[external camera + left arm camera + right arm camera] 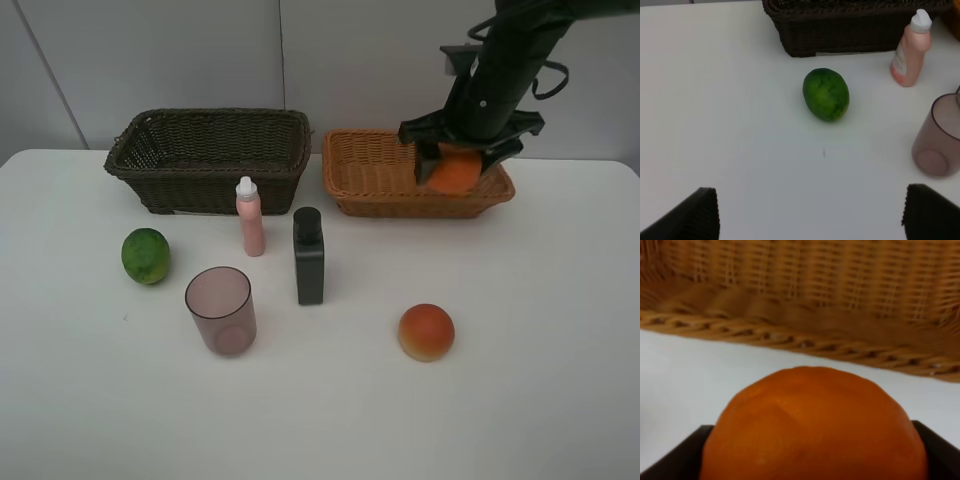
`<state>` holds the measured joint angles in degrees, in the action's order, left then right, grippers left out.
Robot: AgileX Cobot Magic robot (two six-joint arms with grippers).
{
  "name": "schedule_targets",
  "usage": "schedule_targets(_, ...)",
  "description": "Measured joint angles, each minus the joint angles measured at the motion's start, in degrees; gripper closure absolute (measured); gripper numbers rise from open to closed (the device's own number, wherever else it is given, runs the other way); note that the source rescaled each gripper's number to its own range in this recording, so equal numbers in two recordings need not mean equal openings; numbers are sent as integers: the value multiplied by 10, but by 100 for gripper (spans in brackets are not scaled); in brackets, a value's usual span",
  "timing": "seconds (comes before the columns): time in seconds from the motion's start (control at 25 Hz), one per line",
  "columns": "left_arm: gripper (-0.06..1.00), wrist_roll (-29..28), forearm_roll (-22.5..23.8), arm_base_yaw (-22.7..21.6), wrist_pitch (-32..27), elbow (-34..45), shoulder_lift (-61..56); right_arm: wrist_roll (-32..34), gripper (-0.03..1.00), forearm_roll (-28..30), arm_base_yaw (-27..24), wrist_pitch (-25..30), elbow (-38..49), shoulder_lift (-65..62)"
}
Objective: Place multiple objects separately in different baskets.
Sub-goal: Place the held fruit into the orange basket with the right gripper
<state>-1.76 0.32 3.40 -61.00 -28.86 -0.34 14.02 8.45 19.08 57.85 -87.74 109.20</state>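
Orange [456, 172] is clamped in the right gripper [461, 165]. The dark fingers [428, 160] press on both sides of it, spread only as wide as the fruit. It is held off the surface at the right end of the light tan basket [380, 205], well above rim level.

In the right wrist view the orange [815, 425] fills the near part between the two pads [675, 460], with the tan basket [815, 280] weave beyond it and a strip of white table between. I cannot tell whether the fruit is over the basket's inside or just off its edge.

The dark brown basket [200, 180] sits left of the tan one, at the far side of the white table [520, 400], with a small gap between them.

- Pink bottle [250, 220]: upright, white cap, just in front of the dark basket's right end.
- Dark bottle [309, 262]: upright, just right of the pink one and a little nearer.
- Mauve cup [221, 312]: upright, mouth up, near side of both bottles.
- Green fruit [146, 256]: on the table to the left, apart from the cup.
- Peach-like fruit [426, 332]: alone, near right of centre, well apart from the tan basket.

The left gripper [809, 215] is spread wide with nothing between its fingertips [685, 217]. It is above bare table, well short of the green fruit [826, 94]. The same view shows the dark basket [850, 35], the pink bottle [910, 55] and the cup [940, 140].
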Motion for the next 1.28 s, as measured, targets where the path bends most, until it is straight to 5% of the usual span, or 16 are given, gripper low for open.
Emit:
schedule_targets(0.48,-1,0,0,0,0,0,0,-16,35,7,-33,3,-184,145)
schedule_targets(0.8,-1,0,0,0,0,0,0,-16,35,7,-44,-93,-191,213)
schedule_targets(1.28,-1,0,0,0,0,0,0,-16,35,40,-45,-129,-191,252)
